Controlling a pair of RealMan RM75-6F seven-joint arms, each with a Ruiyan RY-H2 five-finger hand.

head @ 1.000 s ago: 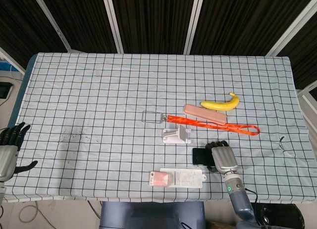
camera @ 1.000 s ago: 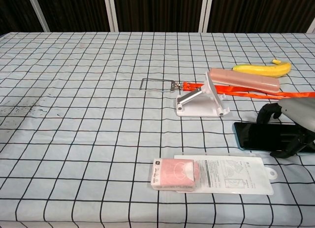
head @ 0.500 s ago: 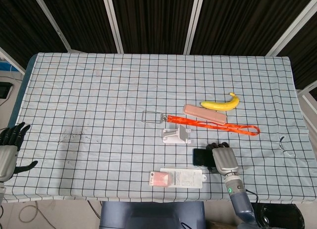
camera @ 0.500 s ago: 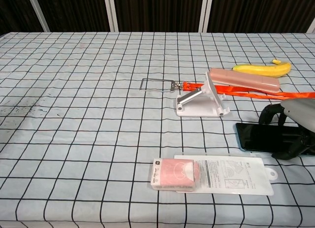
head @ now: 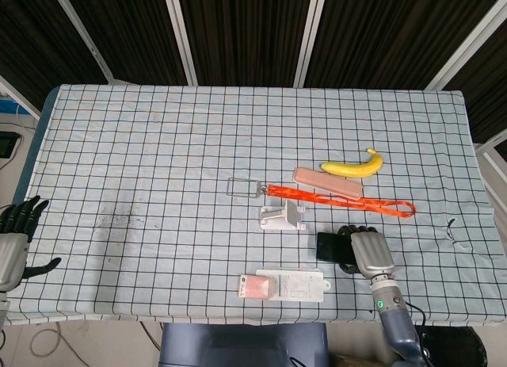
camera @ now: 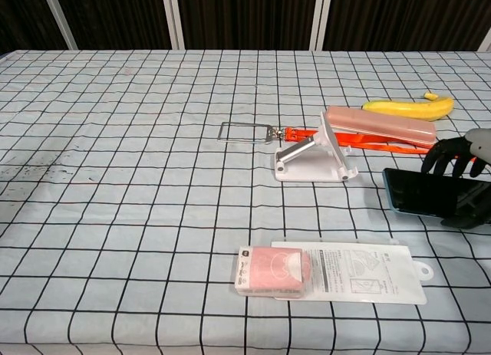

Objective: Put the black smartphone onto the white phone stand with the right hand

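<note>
Smartphone (head: pixel 330 246), black, is sitting gripped in the right hand (head: pixel 369 253), long axis sideways; white phone stand (head: pixel 281 217) is waiting up-left of it.

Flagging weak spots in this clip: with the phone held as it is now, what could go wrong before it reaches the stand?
The right hand grips the black smartphone only by its long edges, so it could tilt or slip. The white phone stand sits loose on the cloth and might slide when the phone presses on it. The orange lanyard and the pink case lie close behind the stand, so fingers could snag them.
</note>
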